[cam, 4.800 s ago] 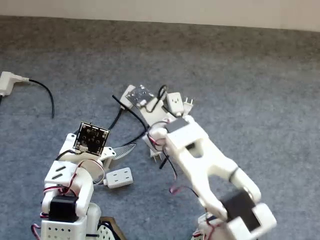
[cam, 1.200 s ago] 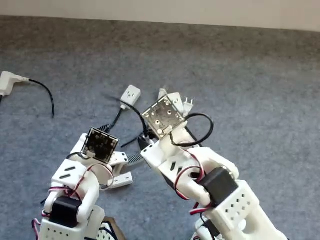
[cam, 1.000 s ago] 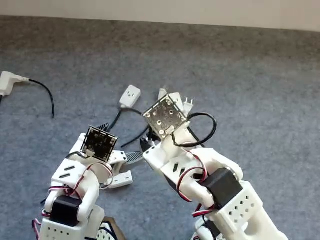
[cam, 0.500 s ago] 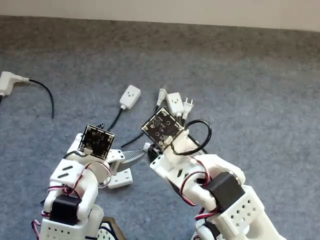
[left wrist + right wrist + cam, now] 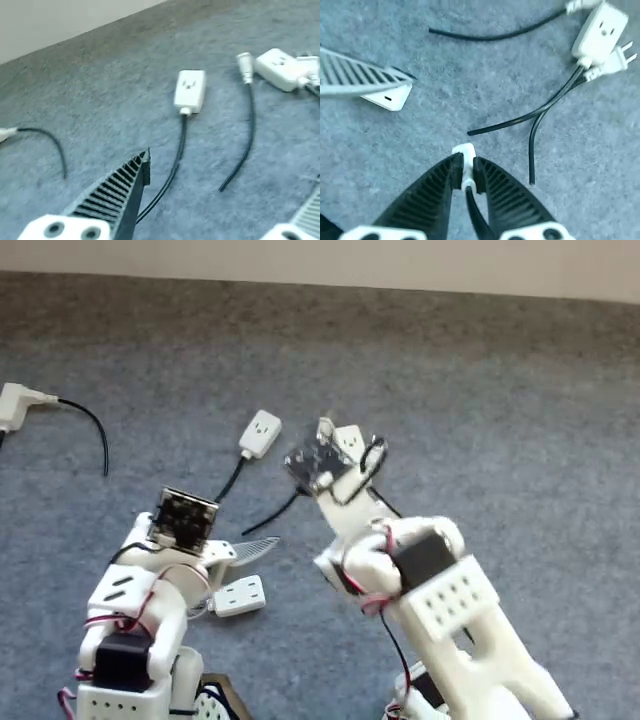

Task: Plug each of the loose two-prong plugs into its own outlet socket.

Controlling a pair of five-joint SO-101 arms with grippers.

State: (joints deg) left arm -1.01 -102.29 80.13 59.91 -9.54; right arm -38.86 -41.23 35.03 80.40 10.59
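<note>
My right gripper [image 5: 465, 166] is shut on a small white two-prong plug [image 5: 464, 152], whose black cord runs back between the fingers. In the high view the right arm's wrist [image 5: 376, 506] hangs over the carpet beside a white outlet socket [image 5: 348, 440] and a loose plug [image 5: 376, 446]. Another white outlet socket [image 5: 260, 433] on a black cord lies to the left; the left wrist view shows it as the outlet socket [image 5: 190, 90]. My left gripper [image 5: 246, 568] stands open just above a third outlet socket [image 5: 238, 595]. One ribbed finger [image 5: 120, 195] juts into the left wrist view.
A white plug [image 5: 14, 405] with a curved black cord lies at the far left. Loose black cords [image 5: 525, 117] cross the grey carpet between the arms. A pale wall edge [image 5: 320, 260] borders the far side.
The right arm has risen and drawn back toward its base, carrying the held plug. The left arm has drawn back slightly; its gripper stays open.
</note>
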